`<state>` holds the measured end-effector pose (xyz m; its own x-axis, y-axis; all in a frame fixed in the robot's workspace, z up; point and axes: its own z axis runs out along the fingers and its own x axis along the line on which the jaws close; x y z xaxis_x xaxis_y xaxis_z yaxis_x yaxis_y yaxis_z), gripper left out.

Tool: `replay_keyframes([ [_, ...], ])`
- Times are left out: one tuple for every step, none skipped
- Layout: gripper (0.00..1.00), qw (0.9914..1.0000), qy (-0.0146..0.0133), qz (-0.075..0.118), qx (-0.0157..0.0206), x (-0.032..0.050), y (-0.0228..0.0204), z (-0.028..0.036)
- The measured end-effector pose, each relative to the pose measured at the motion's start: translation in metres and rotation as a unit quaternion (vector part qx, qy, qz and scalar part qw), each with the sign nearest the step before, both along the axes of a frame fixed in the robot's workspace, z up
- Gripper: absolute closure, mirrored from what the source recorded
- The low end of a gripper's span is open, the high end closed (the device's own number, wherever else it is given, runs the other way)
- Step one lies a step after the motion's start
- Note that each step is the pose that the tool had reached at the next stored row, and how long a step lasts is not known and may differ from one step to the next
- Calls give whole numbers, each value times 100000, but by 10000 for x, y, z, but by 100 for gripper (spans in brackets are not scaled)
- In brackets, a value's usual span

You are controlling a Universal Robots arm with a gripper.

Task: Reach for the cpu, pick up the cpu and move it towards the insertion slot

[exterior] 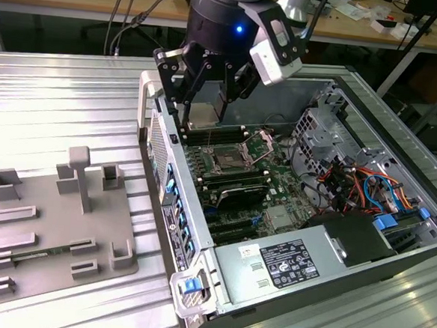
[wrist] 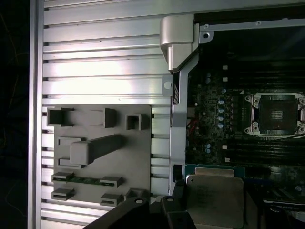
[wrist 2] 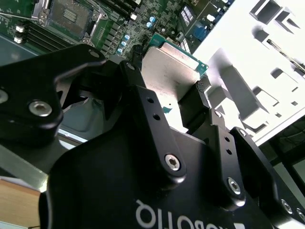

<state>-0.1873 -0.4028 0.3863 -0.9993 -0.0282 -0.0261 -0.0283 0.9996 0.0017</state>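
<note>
Gripper point(exterior: 206, 95): fingers pinched the cpu point(wrist 2: 169, 76), carried above the open computer case point(exterior: 199, 230), apparently just short of the insertion slot point(exterior: 227, 162).

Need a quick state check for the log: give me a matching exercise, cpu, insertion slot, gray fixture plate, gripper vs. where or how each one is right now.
Things:
1. cpu
2. insertion slot
3. gray fixture plate
4. gripper

States:
A. lies on the ribbed table beside the computer case
B. shut on the chip, above the open case
C. held between the fingers, silvery top showing
D. on the motherboard, nothing in it

Pairs: 1-C, 2-D, 3-A, 4-B
</note>
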Motion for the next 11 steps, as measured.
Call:
replay_keyframes([
  [45,100000,-3,0,3,5,0,-1],
  [45,100000,-4,6,6,11,0,-1],
  [45,100000,-4,0,6,14,0,-1],
  [45,100000,-4,-5,3,18,0,-1],
  [45,100000,-5,-4,6,20,0,-2],
  [45,100000,-3,0,5,23,0,-2],
  [45,100000,-4,3,4,28,0,-2],
  [45,100000,-5,0,5,31,0,-2],
  [45,100000,-4,-3,4,33,0,-3],
  [45,100000,-1,-2,3,37,0,-3],
  [45,100000,-4,-1,2,40,0,-3],
])
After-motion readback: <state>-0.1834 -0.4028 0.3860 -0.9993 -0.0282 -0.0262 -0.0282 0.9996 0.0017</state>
